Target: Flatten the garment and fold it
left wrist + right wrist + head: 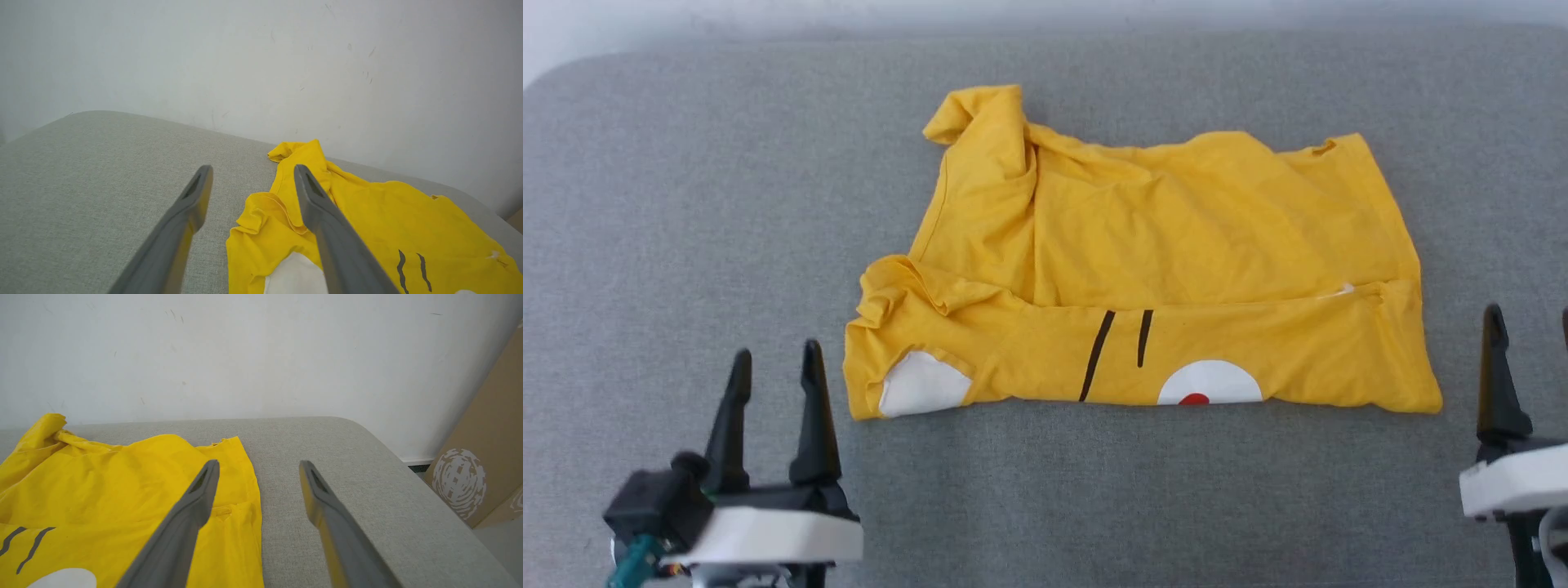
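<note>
The garment [1160, 269], a wrinkled yellow T-shirt, lies in the middle of the grey padded surface [686, 204]. Its near strip is folded over and shows white patches and black lines; a sleeve is bunched at the far left. My left gripper [776, 359] stands open just off the garment's near left corner, with nothing between its fingers. In the left wrist view the left gripper [252, 169] hovers beside the garment [367, 220]. My right gripper [1530, 314] is open beside the near right corner. In the right wrist view the right gripper [259, 463] straddles the right edge of the garment [102, 482].
A white wall [261, 61] rises behind the surface. A brown cardboard box [490, 457] with a pale print stands off the surface's right end. The rounded far corners of the surface show at the left and right.
</note>
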